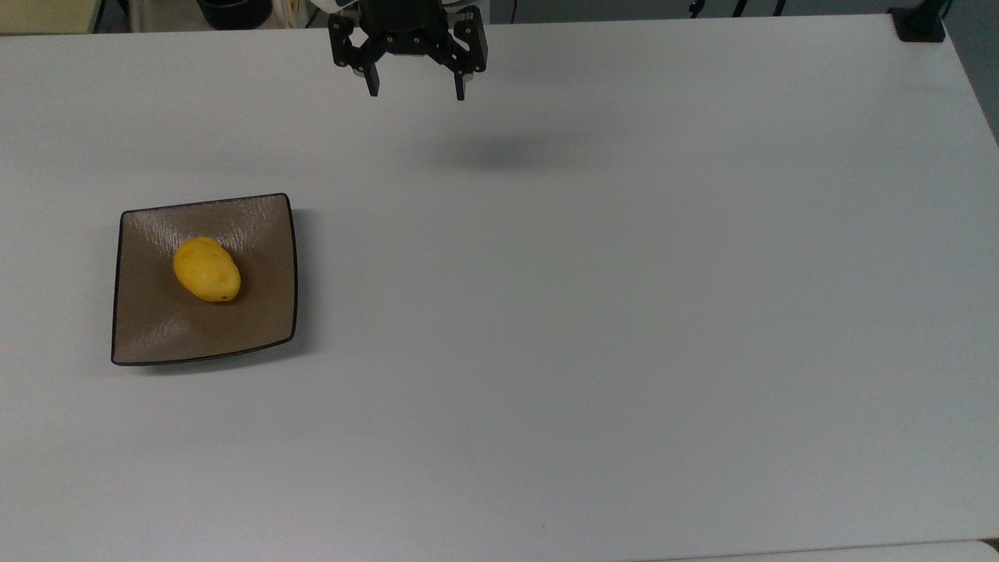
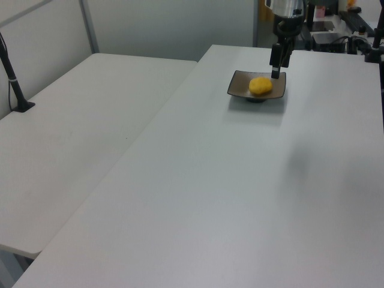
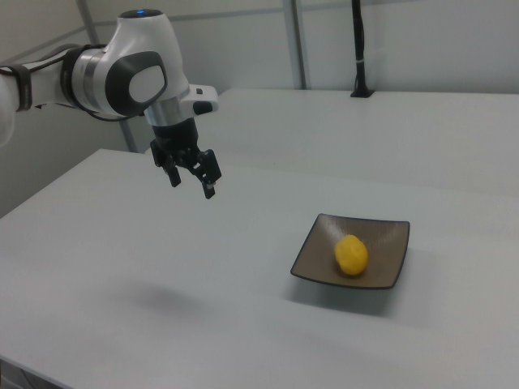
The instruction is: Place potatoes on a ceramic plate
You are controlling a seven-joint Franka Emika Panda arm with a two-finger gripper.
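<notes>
A small bright-yellow potato (image 1: 207, 270) lies on the square glossy brown ceramic plate (image 1: 257, 312), a little toward the plate's far left part in the top view. Potato (image 3: 351, 254) and plate (image 3: 381, 271) also show in the right view, and potato (image 2: 260, 86) on plate (image 2: 239, 85) in the left view. My gripper (image 1: 415, 91) hangs high over the table's far edge in the top view, well away from the plate, open with nothing between its fingers. It shows too as gripper (image 3: 191, 185) in the right view and gripper (image 2: 276, 71) in the left view.
The white table (image 1: 593, 312) stretches wide to the top view's right of the plate. A black post base (image 1: 919, 23) stands at its far right corner. A second white table (image 2: 78, 138) adjoins on the left view's left, with a black stand (image 2: 17, 90).
</notes>
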